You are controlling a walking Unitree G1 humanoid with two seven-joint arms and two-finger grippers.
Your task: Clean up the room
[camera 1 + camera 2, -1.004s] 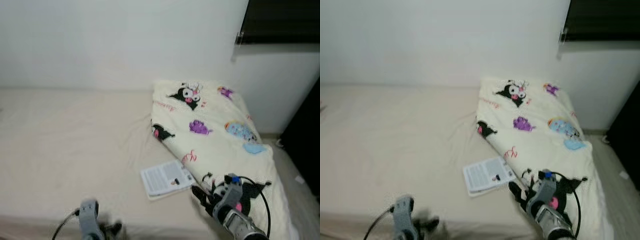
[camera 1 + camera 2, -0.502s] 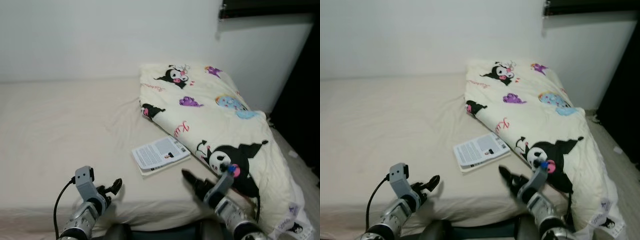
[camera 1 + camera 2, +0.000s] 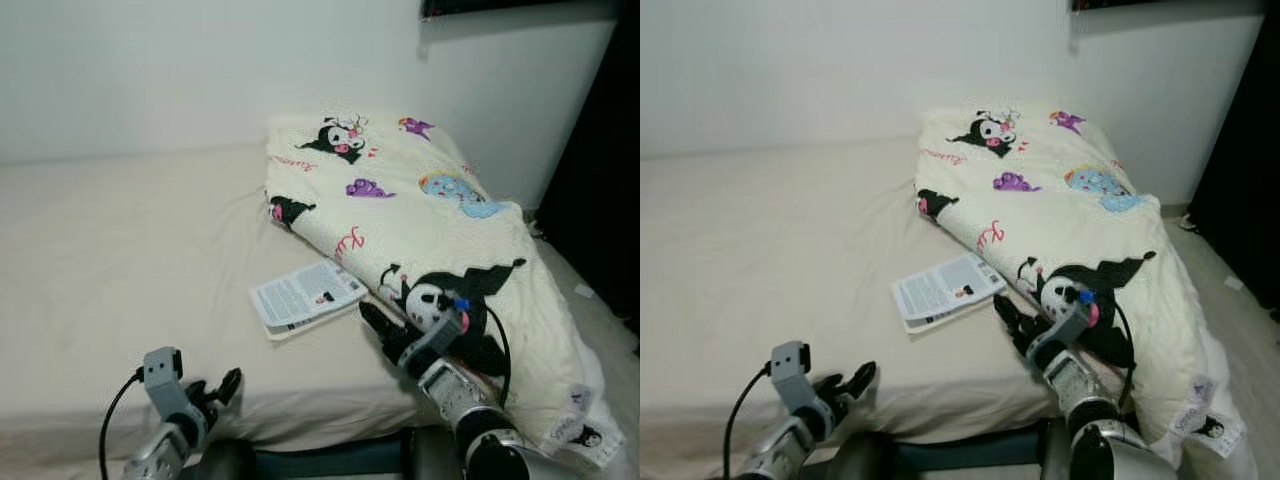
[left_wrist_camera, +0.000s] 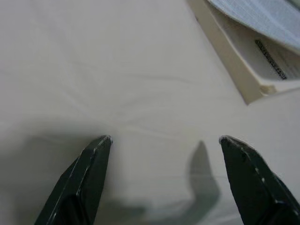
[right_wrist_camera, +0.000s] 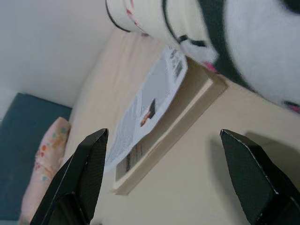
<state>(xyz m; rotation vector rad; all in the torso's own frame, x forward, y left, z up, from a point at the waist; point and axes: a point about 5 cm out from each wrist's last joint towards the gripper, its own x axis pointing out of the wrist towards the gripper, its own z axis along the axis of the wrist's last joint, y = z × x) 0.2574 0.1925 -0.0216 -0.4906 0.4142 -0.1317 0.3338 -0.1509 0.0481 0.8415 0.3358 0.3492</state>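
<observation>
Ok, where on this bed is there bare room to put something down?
The bed sheet is bare from the wall to the near edge, left of the book. It is crowded on the right: the cartoon-print blanket covers that side, and the right gripper sits beside the book.

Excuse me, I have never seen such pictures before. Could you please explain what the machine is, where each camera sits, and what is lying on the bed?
This is a humanoid robot standing at a bed. Two pictures come from cameras in its head, looking down. The other two come from cameras on its wrists, looking along each gripper's two black fingers.

On the beige sheet lies a book, its printed cover lifted a little. Beside it, touching it, lies a folded cream blanket with cartoon characters.

The right gripper reaches over the bed close to the book, fingers open, holding nothing. The left gripper sits low at the near edge of the bed, also open and holding nothing. In the right wrist view, a pink patterned cloth shows far off.
</observation>
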